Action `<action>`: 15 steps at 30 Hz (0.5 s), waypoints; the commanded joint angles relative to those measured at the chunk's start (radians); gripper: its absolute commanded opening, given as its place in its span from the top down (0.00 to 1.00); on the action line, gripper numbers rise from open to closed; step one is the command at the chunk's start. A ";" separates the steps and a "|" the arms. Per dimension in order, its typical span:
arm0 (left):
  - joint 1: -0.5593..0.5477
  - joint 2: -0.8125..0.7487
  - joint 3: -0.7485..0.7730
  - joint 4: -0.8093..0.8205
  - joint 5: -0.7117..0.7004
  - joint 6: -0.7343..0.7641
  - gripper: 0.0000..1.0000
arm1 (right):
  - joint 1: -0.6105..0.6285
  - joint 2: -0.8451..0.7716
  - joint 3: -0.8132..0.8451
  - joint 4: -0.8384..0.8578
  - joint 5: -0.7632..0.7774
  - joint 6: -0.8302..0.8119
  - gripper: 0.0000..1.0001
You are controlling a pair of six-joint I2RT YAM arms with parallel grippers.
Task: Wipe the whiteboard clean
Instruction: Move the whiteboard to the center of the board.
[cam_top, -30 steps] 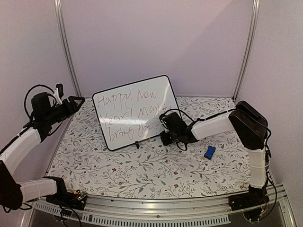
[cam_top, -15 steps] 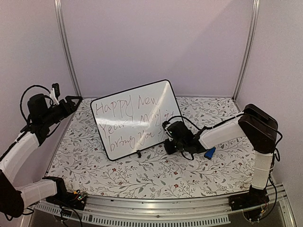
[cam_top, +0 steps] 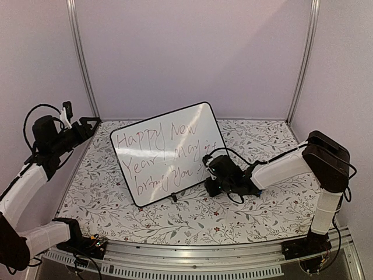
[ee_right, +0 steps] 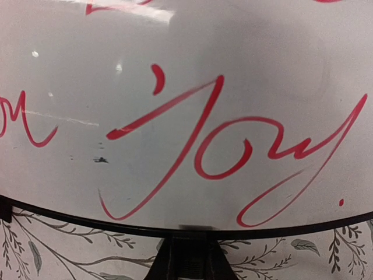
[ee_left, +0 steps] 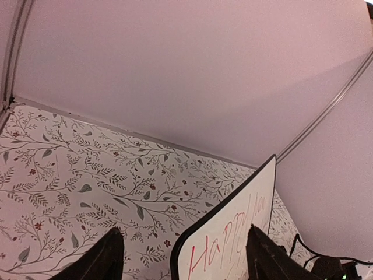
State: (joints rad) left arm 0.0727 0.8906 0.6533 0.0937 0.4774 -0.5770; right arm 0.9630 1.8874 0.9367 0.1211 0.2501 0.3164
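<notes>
- Since a second ago, your right gripper has pulled in towards the near edge. Its elbow has swung out to the right. The large flat white rectangular whiteboard with a thin black rim has slid nearer with it.
- Right jaws are clenched tight and sit right at the board's lower right edge. You can't tell whether they touch it.
- The right wrist view is filled by the board face, with red marker script reading "joy" just above the bottom rim.
- Your left gripper hangs in the air by the left wall, well apart from the board. Its jaws are spread and hold nothing.
- In the left wrist view the board's upper left corner shows between the two black fingers.
- The board stands tilted on the floral-print tabletop, left of centre, on a small black foot, and the writing is not yet wiped.
</notes>
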 commanded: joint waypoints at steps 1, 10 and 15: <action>0.010 -0.012 -0.018 0.026 0.004 0.003 0.29 | 0.011 -0.001 0.004 -0.067 0.017 0.024 0.84; 0.010 -0.014 -0.019 0.036 0.015 -0.003 0.26 | 0.011 -0.157 -0.058 -0.159 0.132 0.091 0.38; 0.011 -0.020 -0.022 0.037 0.016 -0.001 0.25 | 0.011 -0.261 -0.093 -0.276 0.217 0.242 0.01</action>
State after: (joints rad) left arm 0.0731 0.8867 0.6456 0.1013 0.4854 -0.5789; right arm 0.9688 1.7069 0.8745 -0.0509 0.3824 0.4271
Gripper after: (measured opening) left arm 0.751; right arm 0.976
